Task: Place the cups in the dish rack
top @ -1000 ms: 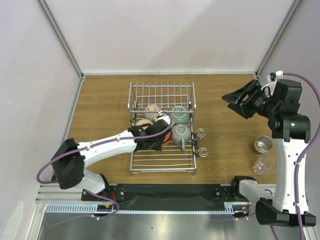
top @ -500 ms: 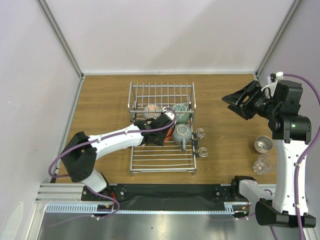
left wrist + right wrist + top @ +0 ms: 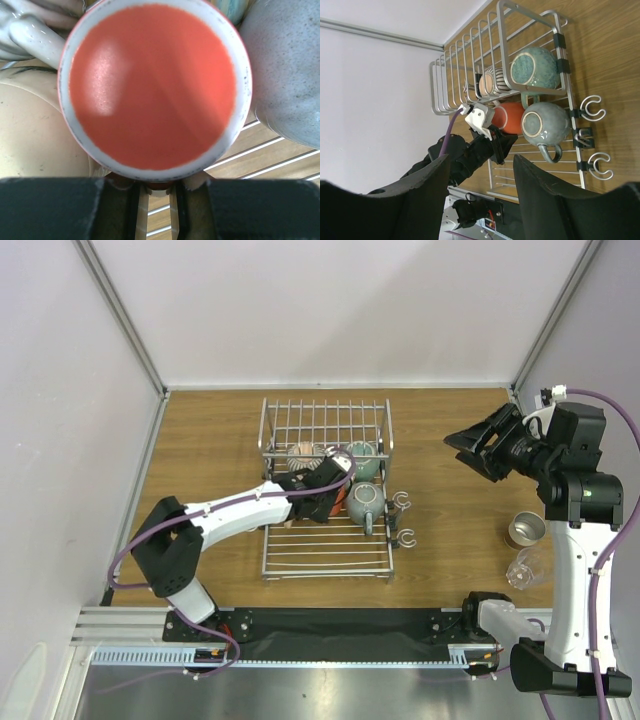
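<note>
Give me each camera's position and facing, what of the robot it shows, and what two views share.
Top external: above and behind the bases, looking down on table, dish rack, left arm and right arm.
Left wrist: on the left arm, close on the red-orange cup gripped by the left fingers at bottom.
Right wrist: raised at right, facing left across the dish rack; open right fingers frame the bottom.
Shared: top external and right wrist both show the left arm at that cup.
</note>
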`<move>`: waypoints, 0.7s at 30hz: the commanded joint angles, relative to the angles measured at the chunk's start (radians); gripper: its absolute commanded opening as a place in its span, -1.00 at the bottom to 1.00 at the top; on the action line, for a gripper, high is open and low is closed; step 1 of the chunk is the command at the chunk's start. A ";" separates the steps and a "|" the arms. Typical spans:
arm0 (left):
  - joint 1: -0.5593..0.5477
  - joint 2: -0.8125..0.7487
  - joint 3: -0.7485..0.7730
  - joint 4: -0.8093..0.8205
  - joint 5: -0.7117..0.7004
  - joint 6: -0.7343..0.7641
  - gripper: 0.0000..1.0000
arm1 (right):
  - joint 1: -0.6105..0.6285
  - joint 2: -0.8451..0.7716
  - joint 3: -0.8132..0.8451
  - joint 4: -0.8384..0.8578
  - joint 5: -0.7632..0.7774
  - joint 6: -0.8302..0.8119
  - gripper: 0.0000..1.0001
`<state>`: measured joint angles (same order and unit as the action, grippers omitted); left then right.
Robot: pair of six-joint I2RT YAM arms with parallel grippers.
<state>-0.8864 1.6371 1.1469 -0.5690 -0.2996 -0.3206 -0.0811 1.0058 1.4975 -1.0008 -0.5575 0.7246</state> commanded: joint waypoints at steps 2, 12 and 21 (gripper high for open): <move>0.041 -0.009 0.018 0.056 -0.012 -0.015 -0.89 | -0.006 -0.013 0.003 -0.001 -0.015 -0.016 0.18; 0.040 -0.131 -0.114 0.063 0.011 -0.049 -0.11 | -0.008 -0.024 -0.019 0.021 -0.009 0.001 0.19; 0.037 -0.285 -0.145 0.073 0.089 -0.029 0.29 | -0.008 0.005 -0.003 -0.050 0.083 -0.037 0.19</move>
<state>-0.8558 1.4357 1.0019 -0.5255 -0.2474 -0.3569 -0.0830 0.9997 1.4738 -1.0126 -0.5270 0.7197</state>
